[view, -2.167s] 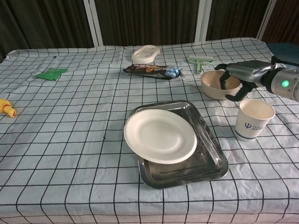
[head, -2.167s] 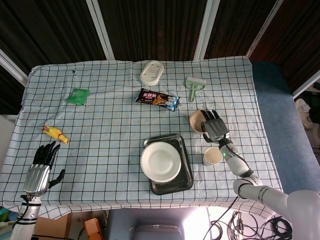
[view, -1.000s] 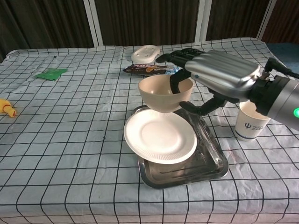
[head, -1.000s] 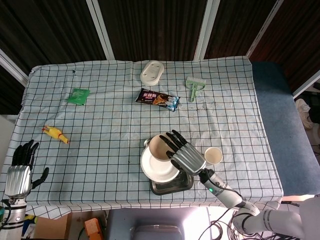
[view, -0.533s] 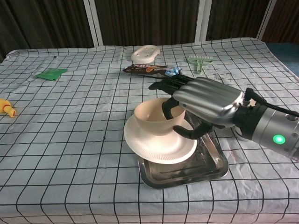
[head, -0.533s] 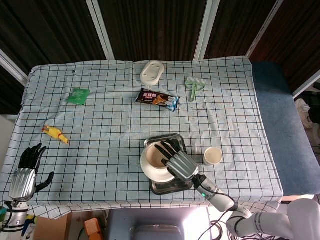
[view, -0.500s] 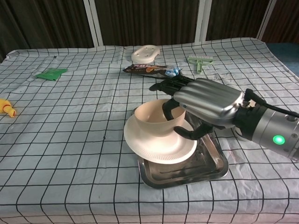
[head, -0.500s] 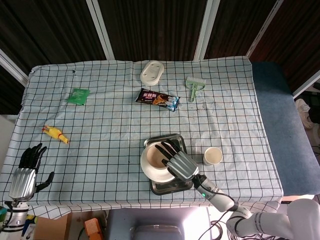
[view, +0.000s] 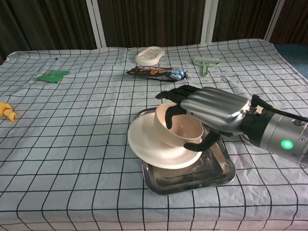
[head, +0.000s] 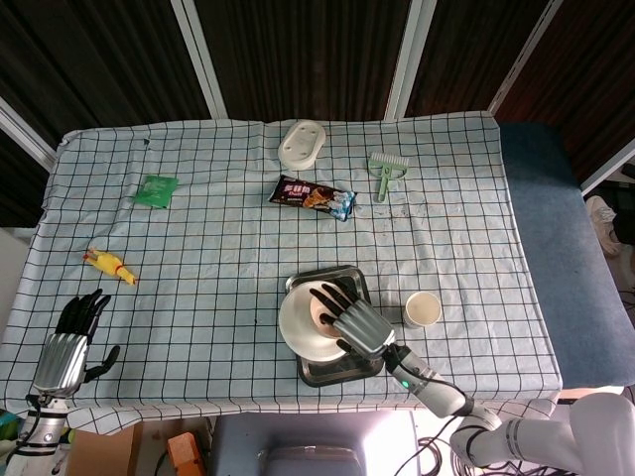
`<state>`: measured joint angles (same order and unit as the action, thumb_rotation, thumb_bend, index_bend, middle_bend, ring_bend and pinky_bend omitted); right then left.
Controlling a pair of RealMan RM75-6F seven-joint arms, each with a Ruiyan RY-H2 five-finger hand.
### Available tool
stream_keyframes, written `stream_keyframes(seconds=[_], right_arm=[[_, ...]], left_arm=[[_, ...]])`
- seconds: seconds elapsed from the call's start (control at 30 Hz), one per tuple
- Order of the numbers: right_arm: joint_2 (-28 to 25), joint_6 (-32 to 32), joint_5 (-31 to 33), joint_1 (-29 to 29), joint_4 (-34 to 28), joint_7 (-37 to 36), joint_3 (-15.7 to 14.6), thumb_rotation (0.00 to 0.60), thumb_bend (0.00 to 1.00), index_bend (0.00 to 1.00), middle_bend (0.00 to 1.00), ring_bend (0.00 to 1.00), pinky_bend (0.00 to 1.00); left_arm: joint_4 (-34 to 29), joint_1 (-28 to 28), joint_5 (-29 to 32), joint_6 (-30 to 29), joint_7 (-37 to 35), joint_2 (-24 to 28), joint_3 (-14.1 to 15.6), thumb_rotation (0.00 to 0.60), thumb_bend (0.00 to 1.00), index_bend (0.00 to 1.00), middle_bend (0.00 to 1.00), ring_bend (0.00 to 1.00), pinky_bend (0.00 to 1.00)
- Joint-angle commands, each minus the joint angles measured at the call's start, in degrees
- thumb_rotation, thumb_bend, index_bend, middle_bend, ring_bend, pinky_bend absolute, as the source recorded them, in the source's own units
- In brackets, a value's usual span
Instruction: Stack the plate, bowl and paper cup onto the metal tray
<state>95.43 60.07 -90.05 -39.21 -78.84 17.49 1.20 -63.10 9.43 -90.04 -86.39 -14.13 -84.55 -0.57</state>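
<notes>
Bowl on plate, cup not yet stacked

Left hand (head: 65, 353) hangs at the table edge with fingers spread, holding nothing. Plate (view: 149, 144) lies on the tray (view: 214, 175), and the bowl (view: 180, 131) sits tilted on the plate. Right hand (view: 211, 113) holds the bowl by its rim, fingers curled over it. Cup (head: 423, 309) stands on the cloth just beside the tray. I judge two of three stacked; bowl release and the cup are left.
</notes>
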Motion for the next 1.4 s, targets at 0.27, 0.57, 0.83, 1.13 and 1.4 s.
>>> stream_keyframes(seconds=[0.27,0.57,0.83,1.13,1.4], right_arm=[[-5.6,5.4,-2.3,2.7,-4.2,-6.5,-0.8,0.6,0.19,0.29,0.0,0.0,0.0],[-18.7,15.9,-6.9,9.2,-8.8,-8.6,-4.2,0.6,0.19,0.3,0.0,0.0,0.0],[-23.2,19.3,-5.6,15.1,-2.7,-12.8,-6.8,0.6,0.19,0.3,0.0,0.0,0.0],[-18.5,14.8,-4.5,15.4,5.0,-16.8,-6.6,0.6,0.19,0.34,0.0,0.0,0.0],[-14.1,11.7,-4.1,14.6,9.6,-18.7,-5.8,0.6,0.19,0.37,0.0,0.0,0.0]], left_arm=[[-0.2,0.1,-0.5,-0.2,0.4,-0.1,0.2,0.6,0.33,0.0,0.0,0.0,0.0],[-0.7,-0.3,-2.3,-1.3,1.5,0.9,1.5,0.6,0.33,0.0,0.0,0.0,0.0],[0.6,-0.3,-3.7,0.5,0.9,2.1,3.8,0.6,0.33,0.0,0.0,0.0,0.0],[1.2,-0.5,-4.5,-0.6,1.4,1.1,3.8,0.6,0.33,0.0,0.0,0.0,0.0],[1.7,-0.7,-4.0,-0.4,1.1,0.9,3.7,0.6,0.33,0.0,0.0,0.0,0.0]])
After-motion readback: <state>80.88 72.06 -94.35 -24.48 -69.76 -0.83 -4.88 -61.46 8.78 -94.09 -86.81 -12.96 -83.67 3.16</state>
